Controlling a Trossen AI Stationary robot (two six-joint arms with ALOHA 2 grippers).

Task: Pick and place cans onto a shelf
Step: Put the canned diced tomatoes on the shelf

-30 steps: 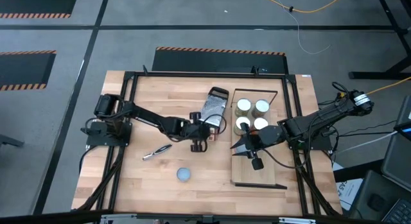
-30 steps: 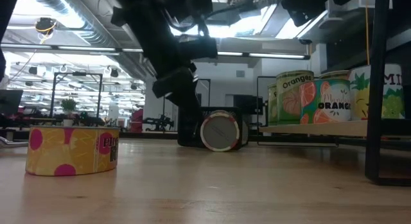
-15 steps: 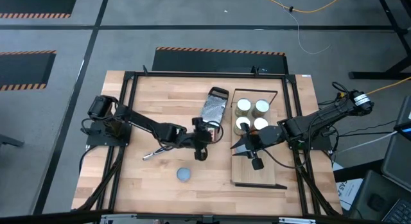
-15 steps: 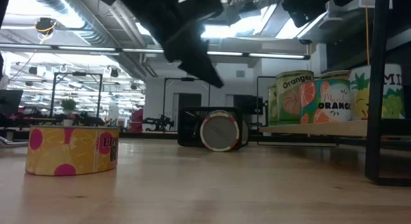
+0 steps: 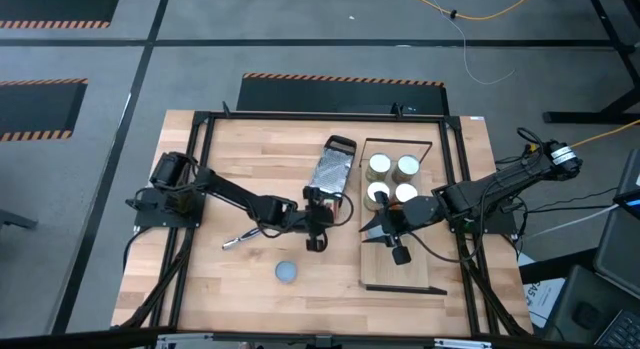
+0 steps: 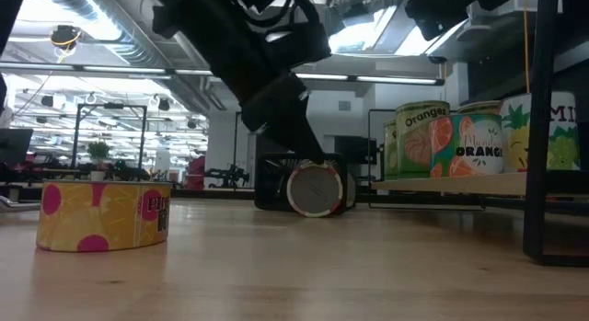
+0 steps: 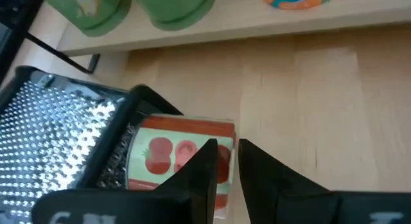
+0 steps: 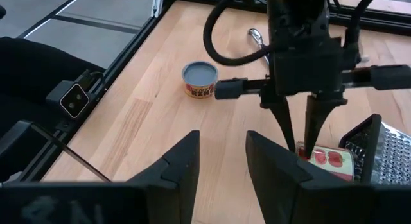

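Overhead, level and wrist views of a light-wood worktop [image 5: 240,159] framed by dark rails. The left end effector [image 5: 316,227] hangs low just beside the near end of a flat perforated metal grater with a black handle [image 5: 334,169]; its two dark fingers [image 7: 204,166] stand narrowly parted and point down at a small tin with a red tomato label [image 7: 183,156], which lies on its side against the grater's edge. The fingers are close above this tin, and contact cannot be told. In the level view the same tin shows its round pale end [image 6: 315,189] beneath the dark arm. The right end effector [image 5: 384,232] hovers over the long rectangular light-wood shelf with thin dark end rails [image 5: 415,274], its fingers [image 8: 185,161] apart and holding nothing. Four upright cans with pale round tops [image 5: 392,179] stand in a two-by-two cluster at the far end of the shelf; the level view shows their green and orange fruit labels [image 6: 423,139]. A low tin with a pale-blue top [image 5: 287,272] stands alone on the worktop nearer the front edge, well apart from the shelf. A slim silver pen-like tool [image 5: 243,238] lies on the worktop beside the left arm.
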